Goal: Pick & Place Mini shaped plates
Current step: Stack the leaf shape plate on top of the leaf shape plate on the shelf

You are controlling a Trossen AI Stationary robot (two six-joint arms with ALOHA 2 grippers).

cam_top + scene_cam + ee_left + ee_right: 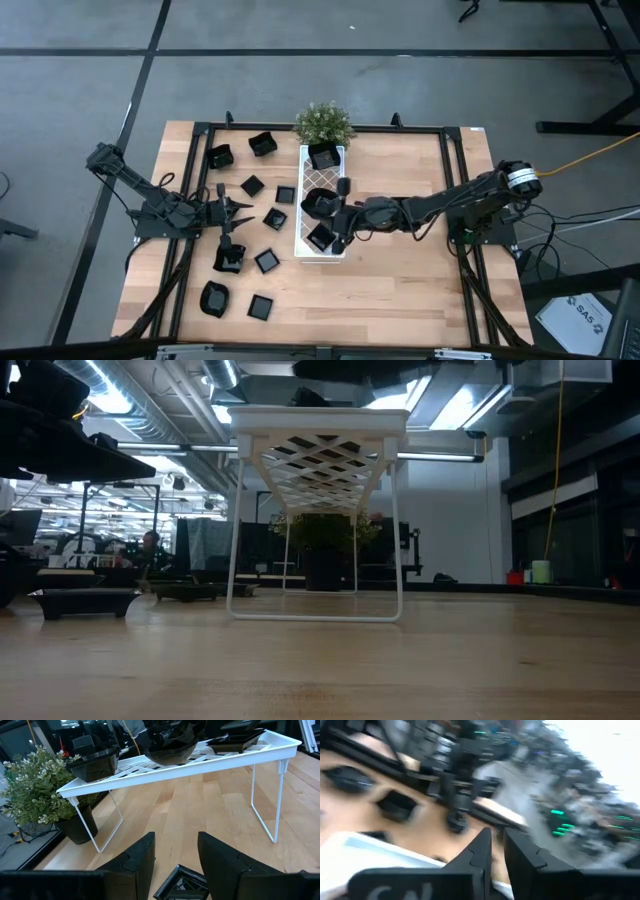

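Several small glossy black plates lie scattered on the table's left half, such as a square one (275, 217) and a rounded one (213, 297). Three more rest on the long white lattice tray (308, 170): at its far end (323, 155), its middle (318, 203) and its near end (320, 237). My right gripper (338, 215) hovers level over the tray; its fingers (482, 847) stand a narrow gap apart with nothing between them. My left gripper (176, 857) waits open left of the tray, above a square plate (182, 885).
A small green potted plant (322, 122) stands at the tray's far end. The tray stands on thin wire legs (398, 560). A black frame rail (455, 190) runs around the table. Bare wood lies to the right of the tray.
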